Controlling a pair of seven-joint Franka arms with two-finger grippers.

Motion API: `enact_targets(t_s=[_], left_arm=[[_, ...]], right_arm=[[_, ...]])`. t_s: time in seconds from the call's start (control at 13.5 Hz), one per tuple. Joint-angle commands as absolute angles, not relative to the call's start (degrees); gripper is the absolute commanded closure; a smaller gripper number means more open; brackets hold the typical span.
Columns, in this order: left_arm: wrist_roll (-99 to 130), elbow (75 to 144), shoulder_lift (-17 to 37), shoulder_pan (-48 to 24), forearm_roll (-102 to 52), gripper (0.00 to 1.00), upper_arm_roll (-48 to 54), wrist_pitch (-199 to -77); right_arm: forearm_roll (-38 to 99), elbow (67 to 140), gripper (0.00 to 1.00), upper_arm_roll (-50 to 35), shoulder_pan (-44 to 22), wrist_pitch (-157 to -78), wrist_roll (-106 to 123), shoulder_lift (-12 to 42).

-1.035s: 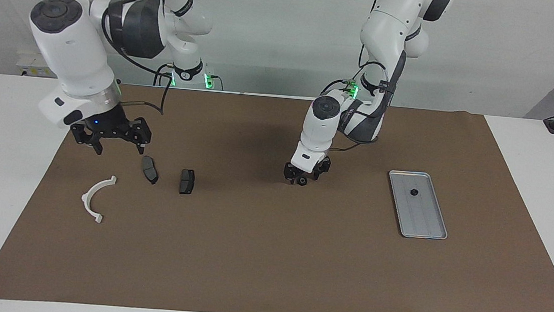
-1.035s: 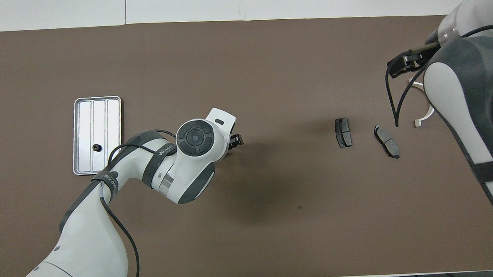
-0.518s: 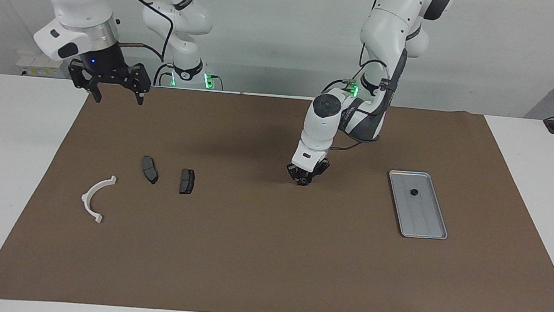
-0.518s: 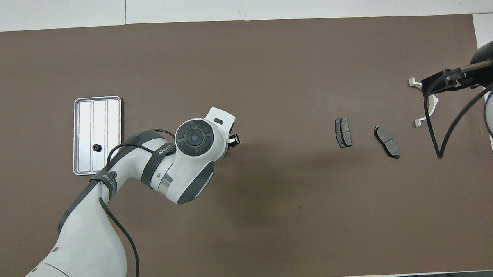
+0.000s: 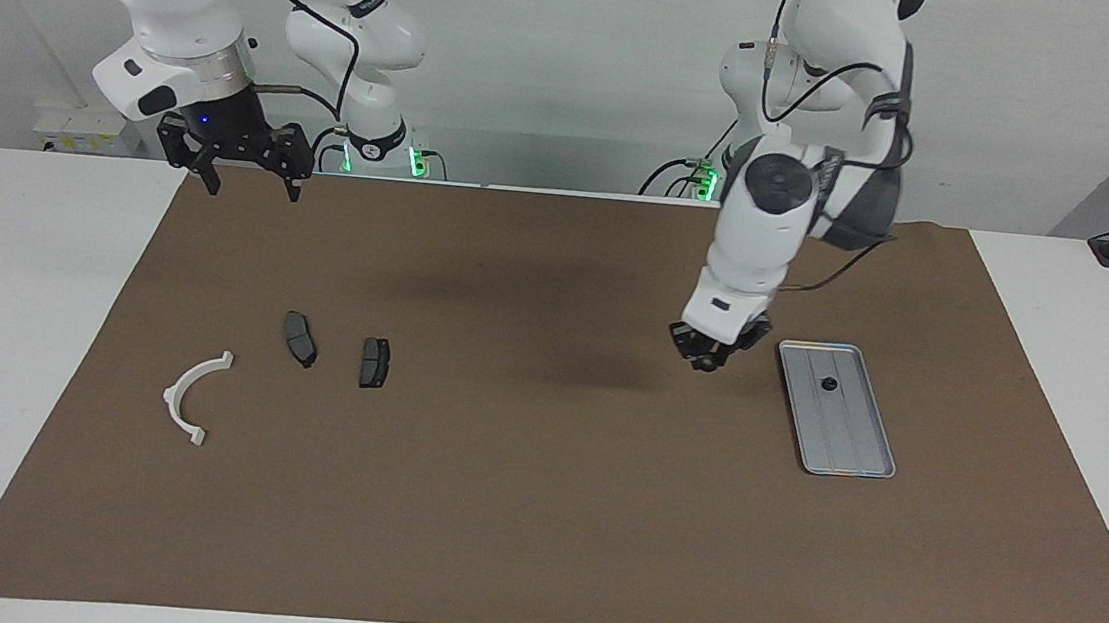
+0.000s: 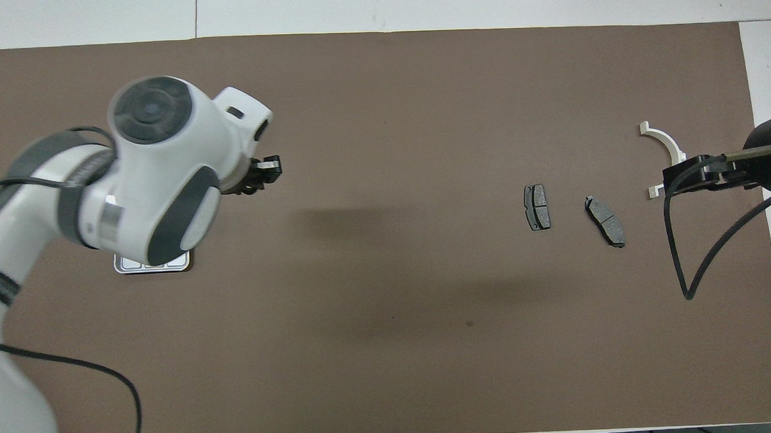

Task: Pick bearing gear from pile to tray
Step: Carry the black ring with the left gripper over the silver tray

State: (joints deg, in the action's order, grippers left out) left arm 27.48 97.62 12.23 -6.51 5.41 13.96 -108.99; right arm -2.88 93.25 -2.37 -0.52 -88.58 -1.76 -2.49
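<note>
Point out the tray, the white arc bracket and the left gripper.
tray (image 5: 852,448), facing view, on its bare floor.
white arc bracket (image 5: 182,387), facing view, mid-curve.
left gripper (image 5: 708,362), facing view, between its fingertips, above the mat beside the tray.

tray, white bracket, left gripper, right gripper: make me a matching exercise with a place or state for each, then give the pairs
Things
1. tray
2. white bracket
3. left gripper
4. right gripper

Places or states
A. raised and open, waiting at the right arm's end of the table
B. shut on a small black part, in the air beside the tray
C. lies on the brown mat with one small black part on it
D. lies beside the two brake pads

Pairs: 1-C, 2-D, 3-B, 4-A
</note>
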Motion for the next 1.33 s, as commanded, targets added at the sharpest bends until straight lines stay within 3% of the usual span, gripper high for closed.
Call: enact_targets(t_s=[0.0,0.22,0.44,0.67,1.26], left_arm=[[14.5,94.9,11.7,1.6,3.2,1.0,14.2,-105.1],[3.4,100.0,11.4,9.7,3.1,1.0,14.2,-112.2],[1.3,108.5,12.7,12.6,3.2,1.0,13.8,-125.9],[1.4,113.5,15.0,13.1,3.1,1.0,13.8,-135.3],[1.8,118.7,16.3,13.1,3.1,1.0,13.7,-141.2]], right_arm=[[-1.0,94.5,0.0,-1.1,-2.0,-89.7,-2.5,-3.6],[-0.9,94.7,0.0,-0.7,-2.7,-89.7,-3.9,-3.4],[1.2,94.7,0.0,-0.6,-2.8,-89.9,-6.2,-3.3],[1.2,94.7,0.0,-0.7,-2.8,-89.9,-6.1,-3.3],[1.1,94.7,0.0,-0.7,-2.7,-89.8,-5.7,-3.3]])
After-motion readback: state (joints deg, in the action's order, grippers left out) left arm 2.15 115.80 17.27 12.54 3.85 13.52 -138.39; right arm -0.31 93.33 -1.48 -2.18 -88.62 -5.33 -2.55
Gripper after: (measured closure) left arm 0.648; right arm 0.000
